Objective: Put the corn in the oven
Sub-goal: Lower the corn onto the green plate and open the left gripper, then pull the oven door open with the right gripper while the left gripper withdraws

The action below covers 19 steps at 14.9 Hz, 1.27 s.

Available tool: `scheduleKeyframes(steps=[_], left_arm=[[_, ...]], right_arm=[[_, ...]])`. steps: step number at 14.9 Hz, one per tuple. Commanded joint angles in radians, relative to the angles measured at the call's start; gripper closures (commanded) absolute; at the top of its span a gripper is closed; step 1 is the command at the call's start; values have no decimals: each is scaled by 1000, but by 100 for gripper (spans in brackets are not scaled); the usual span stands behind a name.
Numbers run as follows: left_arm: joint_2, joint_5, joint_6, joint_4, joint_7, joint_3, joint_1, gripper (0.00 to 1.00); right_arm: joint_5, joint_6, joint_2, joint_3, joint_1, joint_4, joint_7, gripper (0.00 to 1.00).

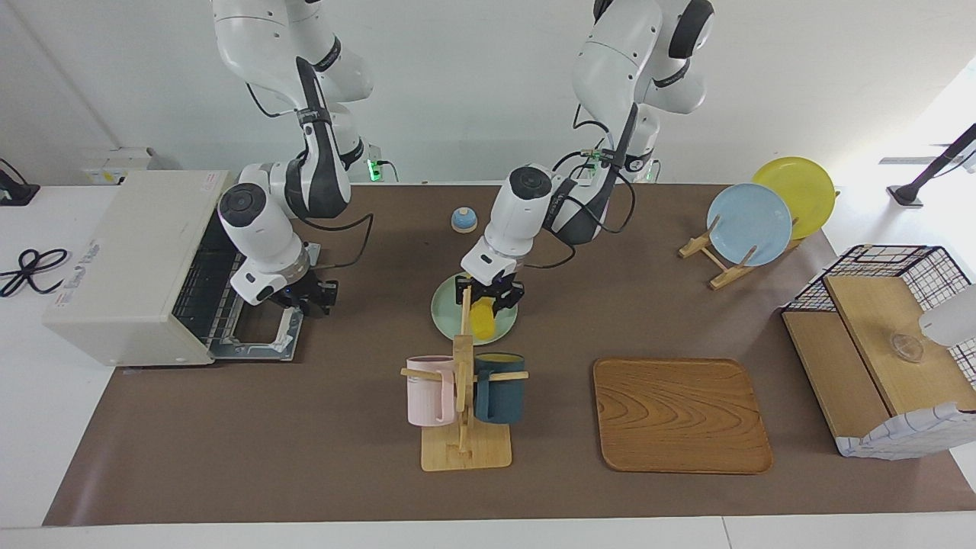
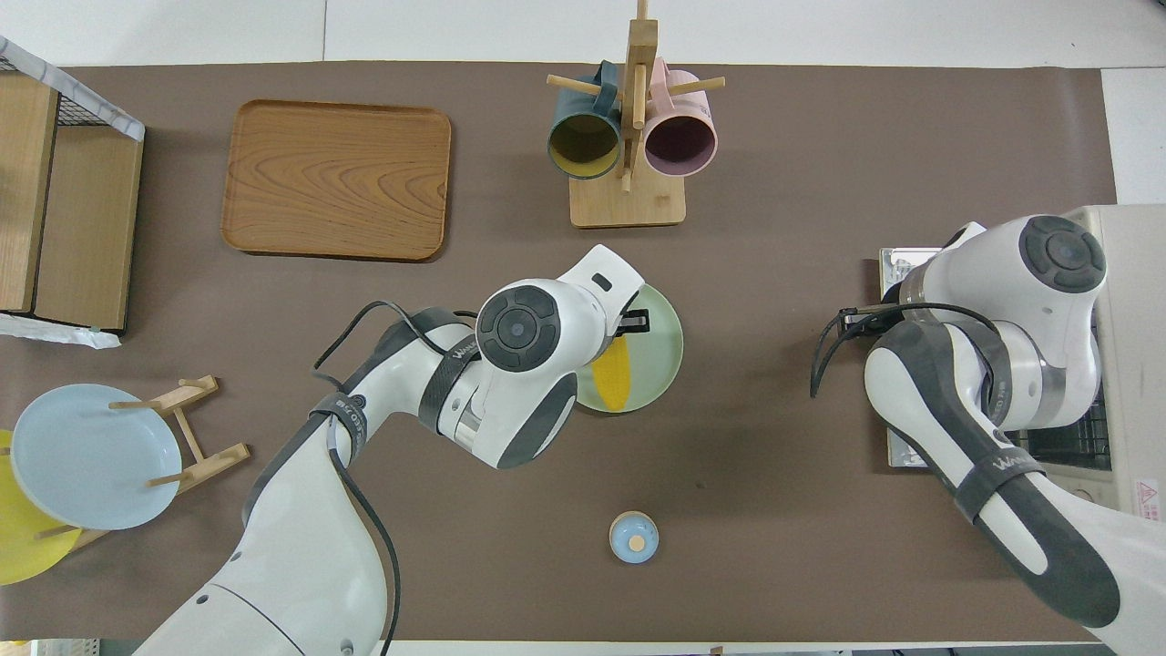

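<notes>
The left gripper (image 1: 488, 296) grips the corn (image 1: 483, 318) over the green plate (image 1: 444, 314), cob lying flat; the open oven (image 1: 130, 267) lies toward the right arm's end, where the right gripper's (image 1: 309, 297) fingers can't be read.

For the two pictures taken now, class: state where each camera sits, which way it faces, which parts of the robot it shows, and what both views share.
Facing view: high across the table, facing the robots; both arms show from the top, the left gripper holding the corn over the green plate, the right gripper at the oven door.
Overhead view: high above the robots' end, looking steeply down; arms enter from the bottom.
Shared: corn, plate, mug rack, wooden tray.
</notes>
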Motion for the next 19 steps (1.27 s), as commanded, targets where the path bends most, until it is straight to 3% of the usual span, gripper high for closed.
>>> scheduleKeyframes(steps=[1,2,5,11,16,19], left_arm=[[4,0,1,12,3,16,-8,62],[4,0,-5,14,3,19,-8,1],[-35,0,-73,20,18,61,-1,0],[-207,0,-312,47,78,67,128,0],[-223,1,-519,181,181,68,254,0],[-246,1,-556,195,257,68,331,0]], right_arm=[[6,-110,-74,6,3,58,11,0],[8,-125,-84,5,3,58,6,0],[6,-124,-100,5,-3,65,4,0],[11,-139,-109,26,45,67,67,0],[26,-121,-103,45,182,99,150,0],[11,-132,-77,46,288,170,317,0]])
